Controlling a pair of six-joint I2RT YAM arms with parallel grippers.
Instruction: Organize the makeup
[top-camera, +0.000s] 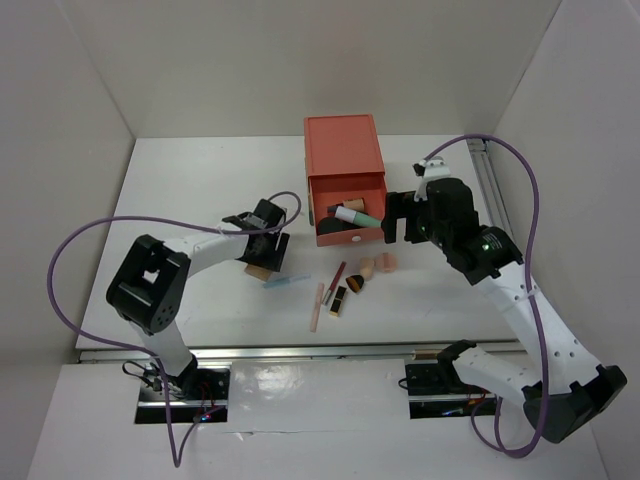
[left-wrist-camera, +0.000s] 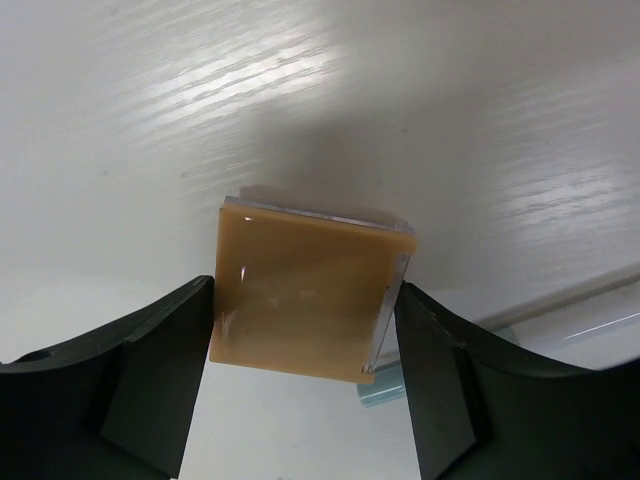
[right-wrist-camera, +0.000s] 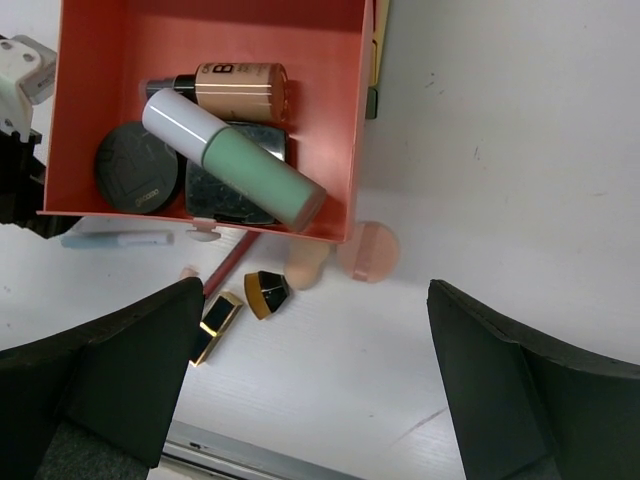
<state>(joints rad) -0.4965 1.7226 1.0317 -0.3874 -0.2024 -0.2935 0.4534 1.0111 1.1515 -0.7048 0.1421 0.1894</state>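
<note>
From above: pinching tan compact (top-camera: 258, 272) on table (top-camera: 180, 180) with left gripper (top-camera: 262, 260), just beside blue pencil (top-camera: 285, 282); hovering right gripper (top-camera: 390, 220), spread wide, beside drawer (top-camera: 332, 239); left wrist: pressing fingers (left-wrist-camera: 150, 380) against both compact sides; right wrist: looking down on mint tube (right-wrist-camera: 235, 155) lying in drawer, sponges (right-wrist-camera: 367, 250) just outside.

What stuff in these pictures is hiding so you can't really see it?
- Left wrist view: blue pencil, only a sliver shows behind the tan compact.
- Right wrist view: black compact, mostly covered by the mint tube.
- Top view: tan compact, mostly hidden under the left gripper.
</note>
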